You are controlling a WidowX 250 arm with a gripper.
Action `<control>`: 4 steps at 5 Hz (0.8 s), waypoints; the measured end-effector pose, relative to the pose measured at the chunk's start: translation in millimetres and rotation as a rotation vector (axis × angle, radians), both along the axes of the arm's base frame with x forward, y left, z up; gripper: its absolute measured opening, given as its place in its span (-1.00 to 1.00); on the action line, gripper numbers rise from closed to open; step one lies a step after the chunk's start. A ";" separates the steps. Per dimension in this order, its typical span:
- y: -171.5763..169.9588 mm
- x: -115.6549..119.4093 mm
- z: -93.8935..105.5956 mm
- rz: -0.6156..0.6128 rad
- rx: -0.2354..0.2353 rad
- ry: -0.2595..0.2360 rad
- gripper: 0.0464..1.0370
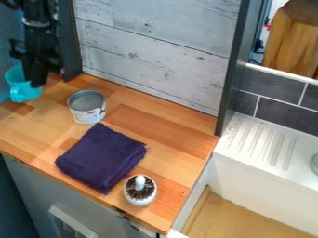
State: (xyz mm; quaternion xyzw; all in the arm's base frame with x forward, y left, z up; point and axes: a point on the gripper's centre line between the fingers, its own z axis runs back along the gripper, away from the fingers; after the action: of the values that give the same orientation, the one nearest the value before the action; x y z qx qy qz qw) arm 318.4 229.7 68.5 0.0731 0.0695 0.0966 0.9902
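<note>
Dial: the camera view, noon at its top.

Item, wooden counter (158,129), running from nine o'clock down to six.

Item, pale plank panel (158,49), upright at twelve, behind the counter.

Item, white ribbed drainer (255,139), between three and four.

Item, folded dark purple cloth (101,157), on the counter between seven and eight.

Item, my black gripper (37,83), hanging at ten; whether open, closed or gripping, I cannot tell.

Item, open tin (88,116), pale label with red marks, upright just past nine, near the cloth's far edge.

Item, turquoise cup (23,88), handled, between nine and ten, partly behind my gripper; whether the two touch, I cannot tell.

Item, small white pot (140,201), dark speckled inside, white knob (140,180) rising from its middle, between six and seven, just beside the cloth
</note>
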 end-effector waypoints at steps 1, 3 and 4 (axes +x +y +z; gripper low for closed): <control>-9.5 -16.0 0.3 -0.006 -0.028 0.041 -0.92; -36.0 -56.1 -5.9 -0.061 -0.084 0.111 -0.92; -45.9 -71.3 -6.6 -0.079 -0.086 0.115 -0.92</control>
State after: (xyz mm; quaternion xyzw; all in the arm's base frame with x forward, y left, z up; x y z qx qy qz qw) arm 247.1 183.8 61.9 0.0388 0.1273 0.0502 0.9898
